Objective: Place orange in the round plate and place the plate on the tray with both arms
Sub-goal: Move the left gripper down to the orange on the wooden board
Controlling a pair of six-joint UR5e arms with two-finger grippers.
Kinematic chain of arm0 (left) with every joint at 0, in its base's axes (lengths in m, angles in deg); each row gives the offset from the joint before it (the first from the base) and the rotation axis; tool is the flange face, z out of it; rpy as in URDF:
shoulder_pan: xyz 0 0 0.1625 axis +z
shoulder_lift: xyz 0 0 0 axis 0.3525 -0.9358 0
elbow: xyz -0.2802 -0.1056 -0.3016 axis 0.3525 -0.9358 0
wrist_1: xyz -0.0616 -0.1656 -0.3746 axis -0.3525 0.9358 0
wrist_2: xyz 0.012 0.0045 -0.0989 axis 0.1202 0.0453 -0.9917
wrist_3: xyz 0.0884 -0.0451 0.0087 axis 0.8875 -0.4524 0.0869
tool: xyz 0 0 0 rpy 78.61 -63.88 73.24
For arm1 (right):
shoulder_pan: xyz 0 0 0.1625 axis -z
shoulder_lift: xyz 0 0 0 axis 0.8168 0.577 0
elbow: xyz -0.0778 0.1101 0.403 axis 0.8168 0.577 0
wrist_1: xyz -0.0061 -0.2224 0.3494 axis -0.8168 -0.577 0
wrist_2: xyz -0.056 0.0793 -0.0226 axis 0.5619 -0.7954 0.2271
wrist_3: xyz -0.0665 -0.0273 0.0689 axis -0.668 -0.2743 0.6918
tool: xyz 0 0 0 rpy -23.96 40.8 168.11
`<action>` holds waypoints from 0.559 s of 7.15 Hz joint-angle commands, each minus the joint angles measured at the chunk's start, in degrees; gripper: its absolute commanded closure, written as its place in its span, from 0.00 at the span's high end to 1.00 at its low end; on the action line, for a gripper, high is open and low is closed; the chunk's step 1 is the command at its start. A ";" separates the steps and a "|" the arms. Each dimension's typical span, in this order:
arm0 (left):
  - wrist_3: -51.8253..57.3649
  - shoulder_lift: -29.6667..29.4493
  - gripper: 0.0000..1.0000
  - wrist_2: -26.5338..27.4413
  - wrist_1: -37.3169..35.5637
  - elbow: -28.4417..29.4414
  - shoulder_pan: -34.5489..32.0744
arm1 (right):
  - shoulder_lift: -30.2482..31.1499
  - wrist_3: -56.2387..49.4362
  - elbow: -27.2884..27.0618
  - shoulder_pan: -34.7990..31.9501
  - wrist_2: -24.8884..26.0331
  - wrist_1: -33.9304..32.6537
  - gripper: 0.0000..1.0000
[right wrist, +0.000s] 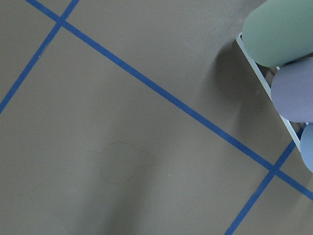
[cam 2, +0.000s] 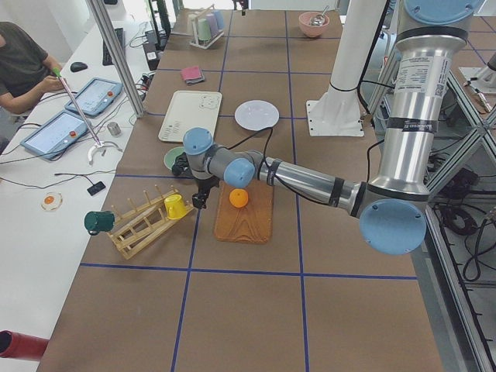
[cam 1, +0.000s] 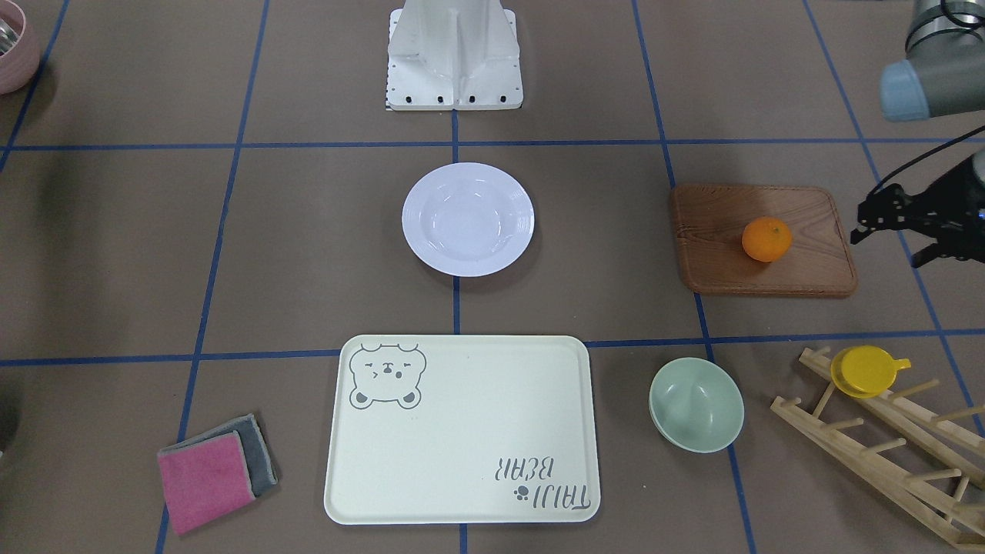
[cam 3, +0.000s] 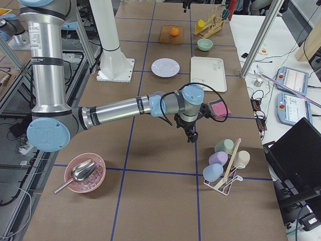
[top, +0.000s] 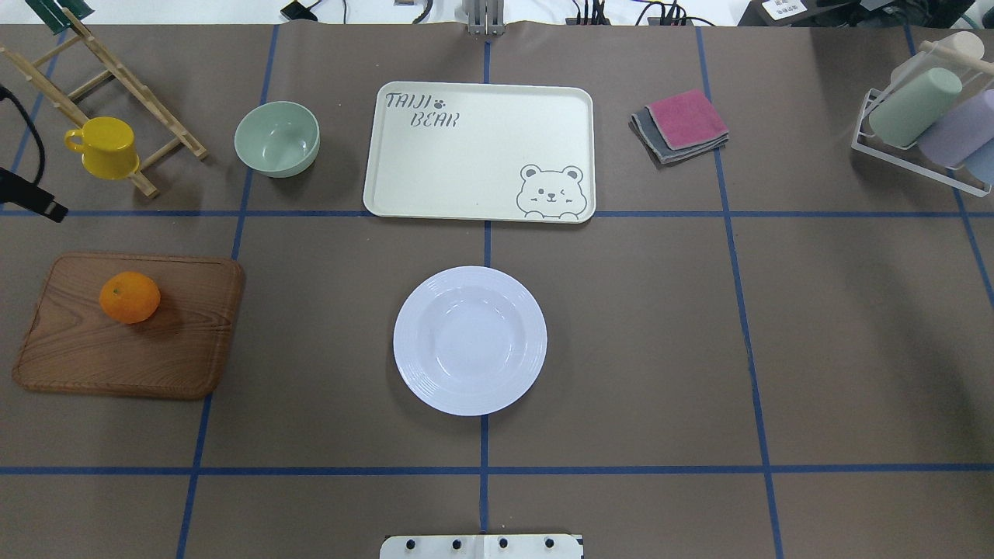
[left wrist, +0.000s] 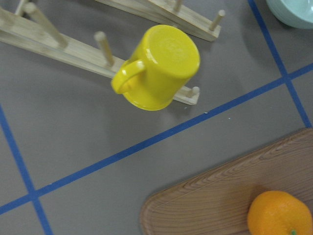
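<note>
A: Arm finish?
B: Left arm [cam 2: 310, 180] silver-grey tubes, light-blue round joint caps, black cable [cam 1: 919, 163] alongside. Right arm [cam 3: 115, 111] the same; thick tubes carry black bands and small printed labels.
A: Ends, mount?
B: Left gripper [cam 1: 886, 250] black, linked fingers. Base [cam 1: 454, 58] white, ribbed, with dark screw heads in a row along its edge.
</note>
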 commanded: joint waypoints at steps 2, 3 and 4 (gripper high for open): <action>-10.21 1.75 1.00 7.89 0.27 -4.54 11.84 | -0.32 2.35 0.88 0.23 0.01 0.65 1.00; -9.53 4.20 1.00 8.29 0.45 -5.59 11.95 | -1.63 5.23 2.36 0.23 0.01 0.65 1.00; -10.04 4.92 1.00 8.29 0.88 -6.12 12.04 | -2.42 8.57 2.81 0.32 0.01 0.65 1.00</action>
